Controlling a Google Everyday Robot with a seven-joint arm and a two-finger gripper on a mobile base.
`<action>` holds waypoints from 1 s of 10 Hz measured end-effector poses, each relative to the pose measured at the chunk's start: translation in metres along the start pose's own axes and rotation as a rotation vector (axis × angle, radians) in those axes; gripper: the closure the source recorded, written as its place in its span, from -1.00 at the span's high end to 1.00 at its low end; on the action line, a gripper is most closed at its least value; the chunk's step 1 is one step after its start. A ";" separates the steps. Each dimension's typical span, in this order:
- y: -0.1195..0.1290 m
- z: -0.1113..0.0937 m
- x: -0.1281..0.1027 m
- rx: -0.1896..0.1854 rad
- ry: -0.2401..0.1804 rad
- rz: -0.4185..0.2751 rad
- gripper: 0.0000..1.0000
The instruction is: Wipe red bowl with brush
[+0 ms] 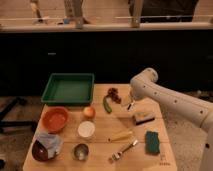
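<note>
The red bowl (55,119) sits empty at the table's left side, in front of the green tray. My gripper (131,102) hangs at the end of the white arm (165,97), which reaches in from the right. It points down at the back right of the table, far from the bowl. It is open and holds nothing that I can see. The brush is partly hidden behind the wrist and gripper at that spot.
A green tray (68,88) stands at the back left. An orange (89,112), white cup (86,129), metal cup (80,151), maroon bowl with a cloth (42,147), green pepper (107,105), wooden scrubbing brush (144,117), fork (122,149) and green sponge (152,142) are spread over the table.
</note>
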 end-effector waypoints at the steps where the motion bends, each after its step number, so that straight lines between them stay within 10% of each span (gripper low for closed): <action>1: 0.001 0.006 -0.003 -0.002 0.007 0.028 1.00; 10: 0.015 0.046 -0.015 -0.031 0.068 0.163 1.00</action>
